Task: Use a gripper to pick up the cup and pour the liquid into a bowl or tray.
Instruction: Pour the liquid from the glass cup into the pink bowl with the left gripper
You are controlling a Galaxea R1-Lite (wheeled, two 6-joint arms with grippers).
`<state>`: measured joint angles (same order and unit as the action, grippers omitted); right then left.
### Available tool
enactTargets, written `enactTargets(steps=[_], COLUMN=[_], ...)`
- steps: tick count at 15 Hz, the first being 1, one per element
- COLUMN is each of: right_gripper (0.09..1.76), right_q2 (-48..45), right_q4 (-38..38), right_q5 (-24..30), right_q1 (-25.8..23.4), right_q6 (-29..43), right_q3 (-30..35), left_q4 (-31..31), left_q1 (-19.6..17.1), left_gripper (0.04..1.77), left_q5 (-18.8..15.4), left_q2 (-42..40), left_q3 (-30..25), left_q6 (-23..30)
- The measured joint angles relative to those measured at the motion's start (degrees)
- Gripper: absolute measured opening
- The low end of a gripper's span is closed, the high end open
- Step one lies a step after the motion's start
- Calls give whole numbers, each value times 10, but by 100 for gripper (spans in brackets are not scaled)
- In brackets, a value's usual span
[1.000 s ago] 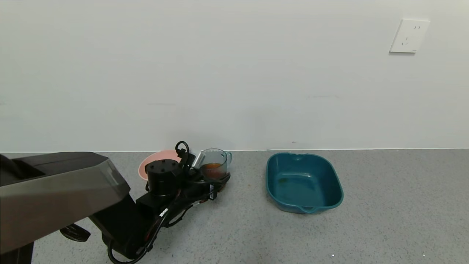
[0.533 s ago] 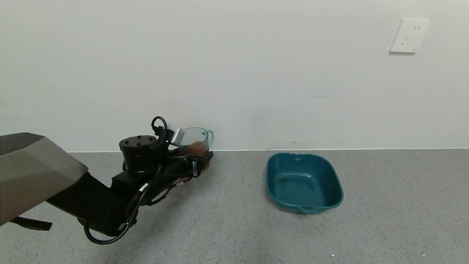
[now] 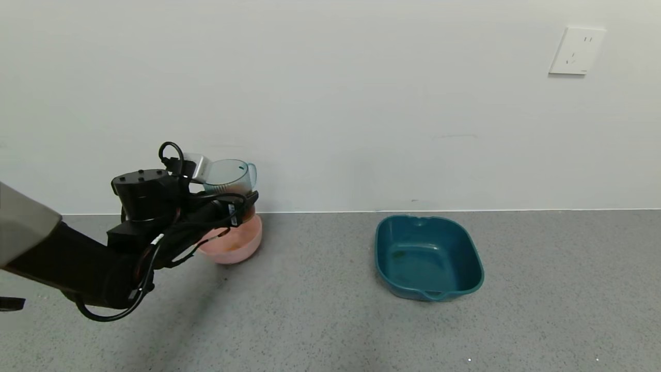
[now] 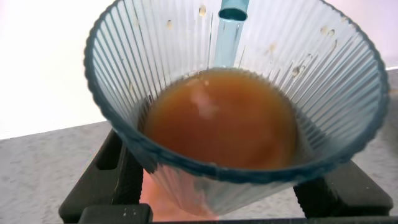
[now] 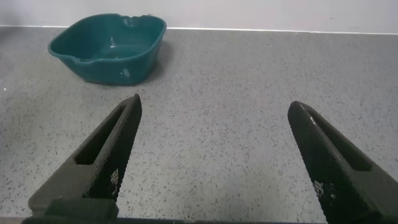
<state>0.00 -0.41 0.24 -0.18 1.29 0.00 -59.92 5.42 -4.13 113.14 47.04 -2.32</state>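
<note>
Left gripper (image 3: 242, 204) clamped on the cup (image 3: 230, 176), held upright over the pink bowl (image 3: 235, 248). Pickup done; liquid (image 4: 221, 127) not poured yet. Right gripper (image 5: 217, 155) idle, jaws wide.

The black left gripper (image 3: 242, 202), clamped on the small transparent blue-tinted ribbed plastic cup (image 3: 230, 176), has risen off the grey speckled counter and swung toward the robot's left. The round pale pink bowl (image 3: 233, 245), earlier hidden behind the arm, now shows directly beneath the gripper. The orange-red cloudy liquid (image 4: 221, 121) has travelled along inside the cup.
</note>
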Motion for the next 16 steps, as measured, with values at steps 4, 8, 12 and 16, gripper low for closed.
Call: enactTargets(steps=[4,8,12,16], right_gripper=[171,171,171,171], right_q2=[0,0,0,0], right_q4=[0,0,0,0], right_q5=[0,0,0,0], right_q1=[0,0,0,0], right_q6=[0,0,0,0], right_q3=[0,0,0,0], left_q4=[1,31,33,32], left_q1=[-61,-114,-152,-178], left_gripper=[132,132,132,132], left_q5=[-34,-65,-76,-93], left_q2=[0,4,18,38], left_q3=[2,18,36,44], left_q6=[0,-2,-19,-53])
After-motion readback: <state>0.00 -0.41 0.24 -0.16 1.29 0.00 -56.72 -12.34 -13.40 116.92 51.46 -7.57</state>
